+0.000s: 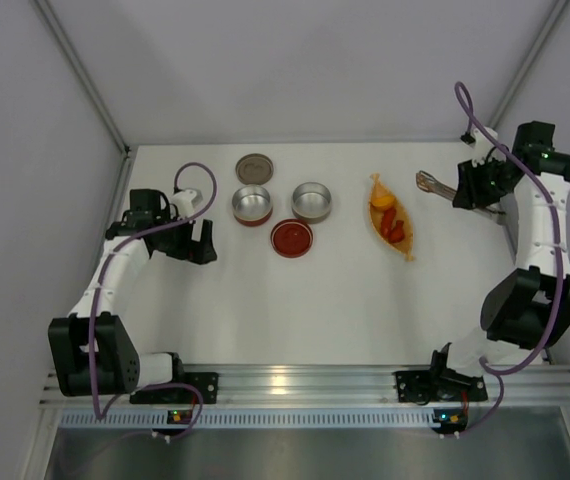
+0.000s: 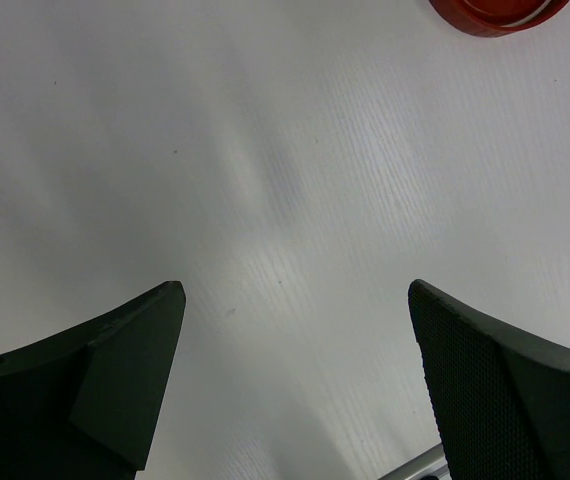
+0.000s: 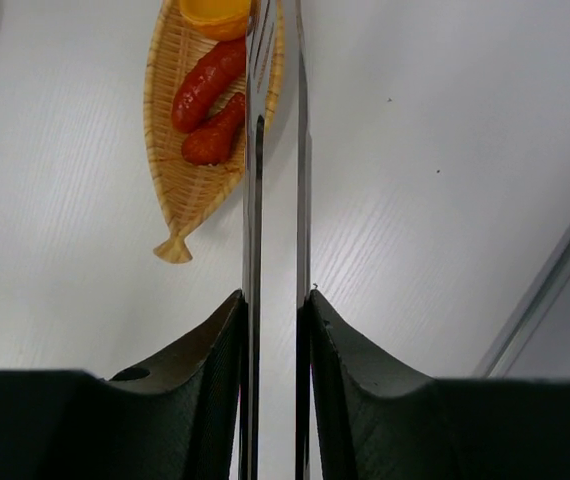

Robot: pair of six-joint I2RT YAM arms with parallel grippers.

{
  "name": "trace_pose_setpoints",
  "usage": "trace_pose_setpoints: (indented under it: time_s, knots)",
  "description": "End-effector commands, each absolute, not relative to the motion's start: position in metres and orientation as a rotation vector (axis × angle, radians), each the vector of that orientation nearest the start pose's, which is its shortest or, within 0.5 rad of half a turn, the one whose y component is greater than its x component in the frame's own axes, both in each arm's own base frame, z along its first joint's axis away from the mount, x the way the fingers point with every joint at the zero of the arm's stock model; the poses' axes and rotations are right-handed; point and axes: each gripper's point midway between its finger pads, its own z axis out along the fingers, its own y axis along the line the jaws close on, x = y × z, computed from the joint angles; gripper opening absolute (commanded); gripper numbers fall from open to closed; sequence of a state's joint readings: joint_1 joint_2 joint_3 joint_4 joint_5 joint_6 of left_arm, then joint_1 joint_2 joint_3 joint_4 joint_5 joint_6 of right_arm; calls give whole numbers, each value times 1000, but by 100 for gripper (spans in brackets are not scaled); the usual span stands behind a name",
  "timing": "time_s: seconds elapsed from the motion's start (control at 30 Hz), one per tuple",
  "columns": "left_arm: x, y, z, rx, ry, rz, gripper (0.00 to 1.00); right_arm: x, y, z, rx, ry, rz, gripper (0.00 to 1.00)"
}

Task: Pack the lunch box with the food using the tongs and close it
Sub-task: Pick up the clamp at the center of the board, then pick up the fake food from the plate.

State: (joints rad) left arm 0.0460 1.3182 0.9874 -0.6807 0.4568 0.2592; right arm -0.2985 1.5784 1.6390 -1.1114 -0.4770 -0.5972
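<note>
My right gripper (image 1: 468,188) (image 3: 276,300) is shut on the tongs (image 1: 433,182) (image 3: 253,180), one finger pressed against each thin metal arm, near the table's far right corner. The tongs' tips point left toward the orange leaf-shaped dish (image 1: 405,247) (image 3: 180,205). On that dish lies the food: a round orange-yellow piece (image 1: 382,200) (image 3: 215,14) and red pieces (image 1: 394,228) (image 3: 207,84). The lunch box stands as two open round tins (image 1: 252,204) (image 1: 312,201). My left gripper (image 1: 202,242) (image 2: 295,290) hangs open over bare table to the left of the tins, holding nothing.
A red lid (image 1: 292,238) (image 2: 495,12) lies in front of the tins, and a brown lid (image 1: 254,167) behind the left tin. Grey walls close in the table on the left, back and right. A metal rail (image 1: 305,385) runs along the near edge.
</note>
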Motion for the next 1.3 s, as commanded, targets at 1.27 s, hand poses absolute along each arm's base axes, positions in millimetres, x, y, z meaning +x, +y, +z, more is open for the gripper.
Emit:
trace_pose_setpoints:
  time_s: [1.27]
  knots:
    - [307, -56, 135, 408, 2407, -456, 98, 390, 28, 195, -131, 2663, 364, 38]
